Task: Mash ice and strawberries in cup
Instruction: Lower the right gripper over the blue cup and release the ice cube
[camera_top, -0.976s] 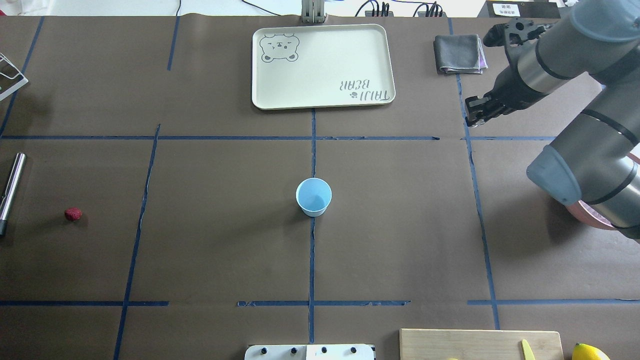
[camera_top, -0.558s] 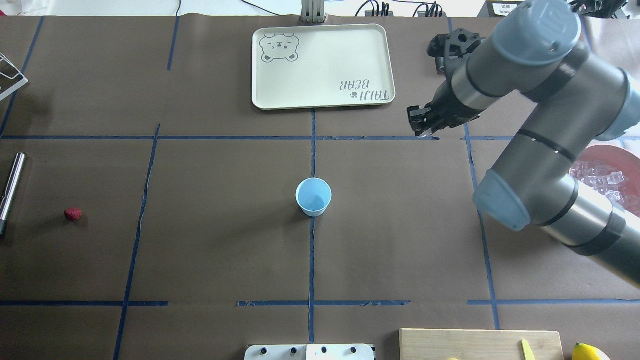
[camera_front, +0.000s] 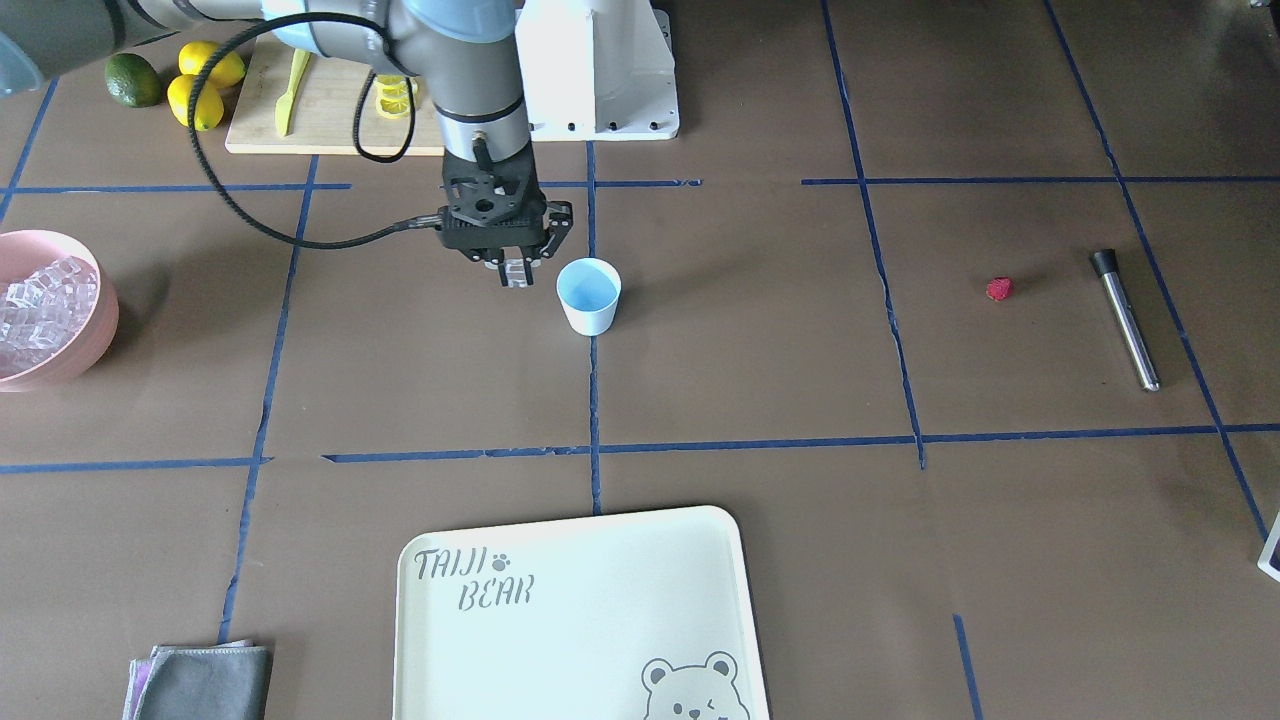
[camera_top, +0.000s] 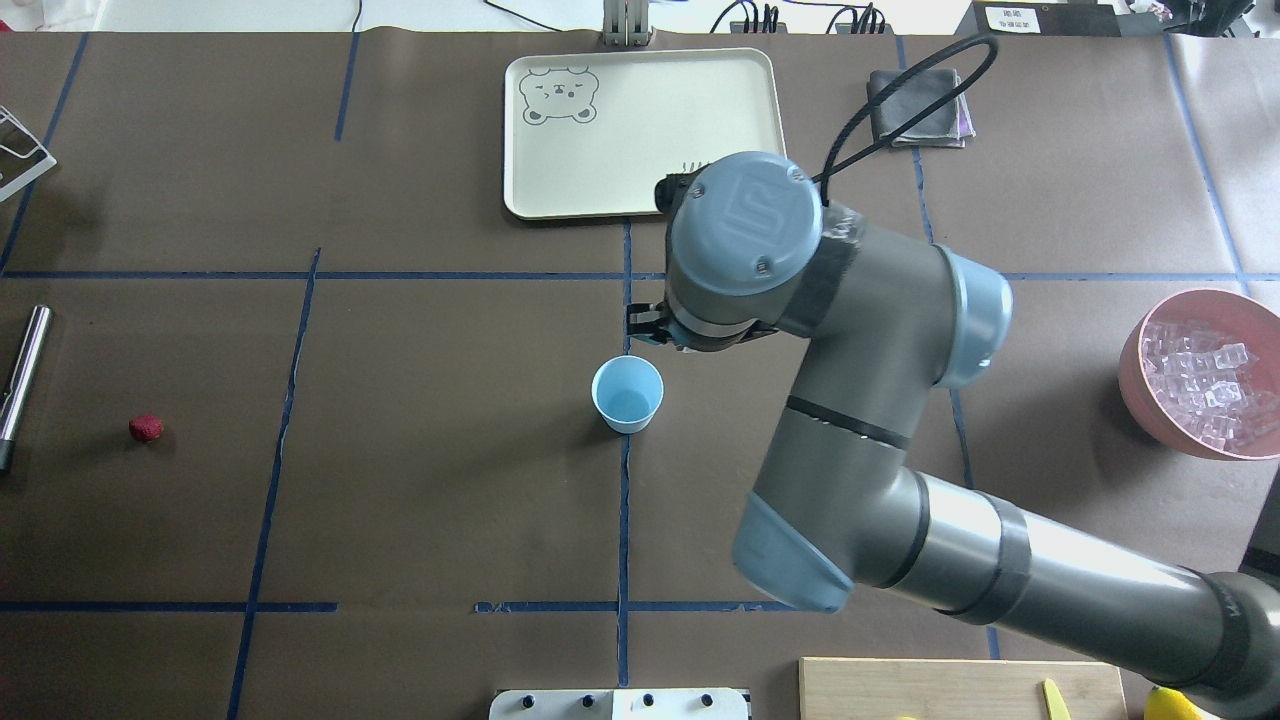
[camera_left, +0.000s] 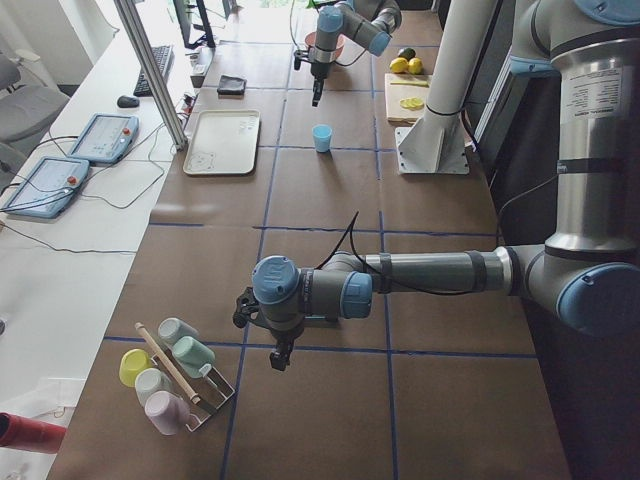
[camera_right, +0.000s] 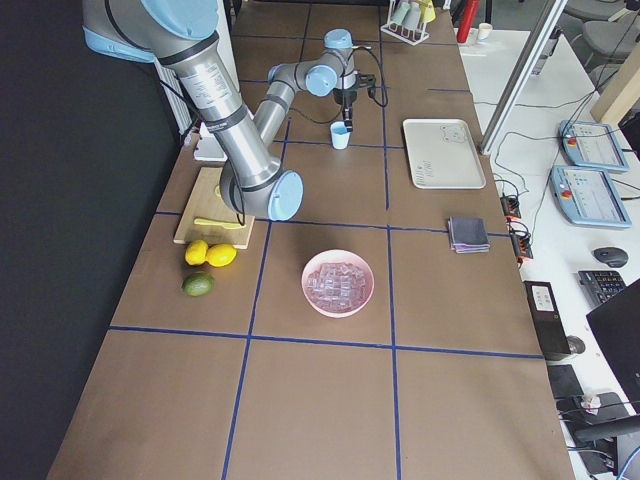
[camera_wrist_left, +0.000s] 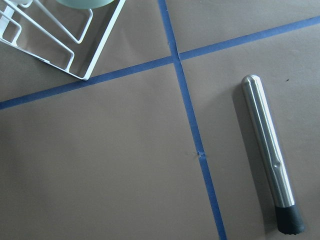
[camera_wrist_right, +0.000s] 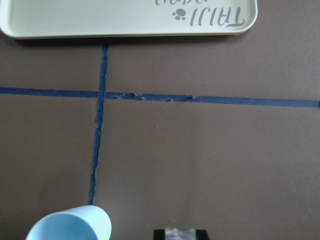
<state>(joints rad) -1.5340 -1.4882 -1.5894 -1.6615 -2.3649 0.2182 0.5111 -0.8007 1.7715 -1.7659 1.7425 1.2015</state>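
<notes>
The light-blue cup (camera_front: 588, 295) stands upright at the table's middle; it also shows in the overhead view (camera_top: 627, 393) and the right wrist view (camera_wrist_right: 70, 226). My right gripper (camera_front: 516, 276) hangs just beside the cup, above the table, shut on a clear ice cube (camera_front: 516, 272). More ice (camera_top: 1205, 385) fills the pink bowl (camera_top: 1135, 370) at the right. The small red strawberry (camera_top: 146, 428) lies far left, near a steel muddler (camera_top: 22, 372). My left gripper (camera_left: 280, 355) shows only in the exterior left view, above the muddler (camera_wrist_left: 270, 150); it is empty, but I cannot tell whether it is open or closed.
A cream tray (camera_top: 640, 200) lies at the back middle, a grey cloth (camera_top: 935, 120) to its right. A cutting board (camera_front: 330, 100) with lemon slices, lemons (camera_front: 205, 85) and a lime (camera_front: 133, 80) sits by my base. A white cup rack (camera_wrist_left: 65, 35) stands far left.
My right arm has swung from near the grey cloth at the right across to the middle, ending beside the cup. The bowl of ice is now uncovered. The cup and strawberry have not moved.
</notes>
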